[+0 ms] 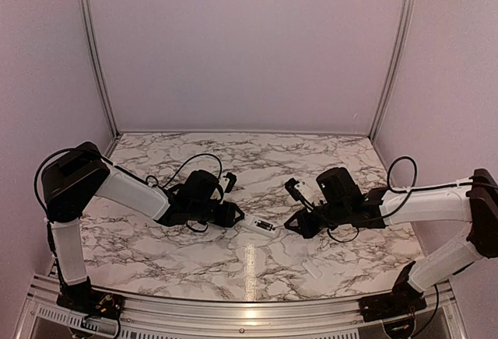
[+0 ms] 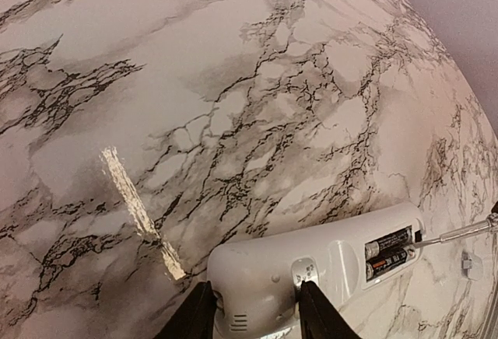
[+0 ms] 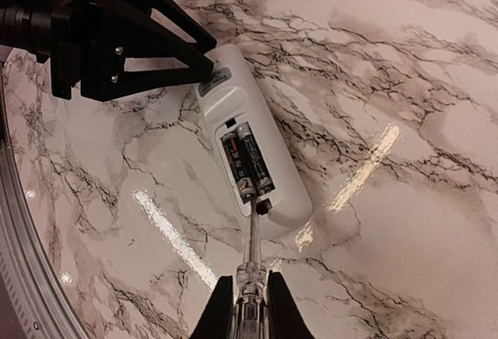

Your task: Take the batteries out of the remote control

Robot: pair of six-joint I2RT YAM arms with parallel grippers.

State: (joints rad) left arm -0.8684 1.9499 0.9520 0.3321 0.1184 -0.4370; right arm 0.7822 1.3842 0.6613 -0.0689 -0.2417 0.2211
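left gripper clamps one rounded end of the white remote control, which lies flat on the marble-patterned table with its open recess facing up. two dark batteries sit side by side inside the recess. right gripper is closed on a thin pale stick, whose tip touches the remote at the end of the battery bay, just beside the cells. the two grippers face each other near the table's middle, the remote between them
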